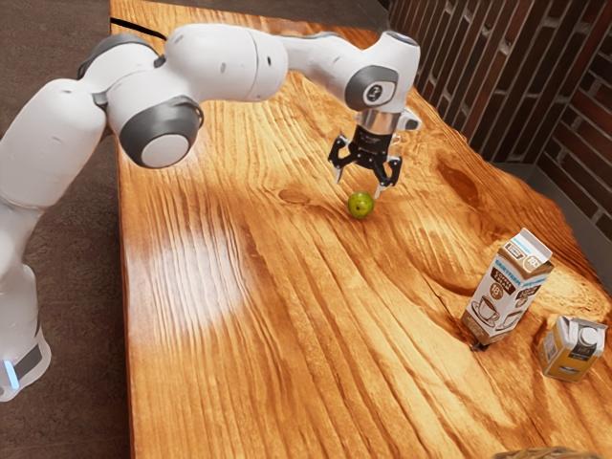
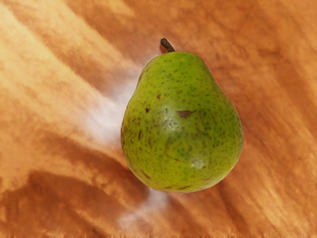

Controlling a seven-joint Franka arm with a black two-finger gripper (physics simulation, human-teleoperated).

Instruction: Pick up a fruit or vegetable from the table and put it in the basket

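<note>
Exterior view. White arm (image 1: 225, 62) enters from the left of the frame and reaches across to the upper centre, its hand pointing down over the wooden worktop (image 1: 229, 382). Fingers (image 1: 392, 173) are spread, a clear gap between their tips, nothing pinched. Pear (image 1: 360, 206), green, lies on the worktop in the upper middle of the frame, just below the tips and beneath the gap. One tip is very near the pear's side; whether it touches, cannot tell. Tall carton (image 1: 497, 296), brown and white, stands upright in the right part of the frame, well apart from the pear. Small carton (image 1: 572, 350), yellow and white, stands near it, closer to the right edge. At the bottom edge, right of centre: a woven rim, read as the basket (image 1: 550, 454), mostly cut off by the frame. Brick wall (image 1: 497, 67) at upper right.

Wrist view. Pear lies on its side on the wood, whole outline in sight, around mid-frame, under the hand. Skin green with brown specks and one larger brown mark; dark stem (image 2: 167, 45) at the narrow end. Pale sheen on the wood beside it.
</note>
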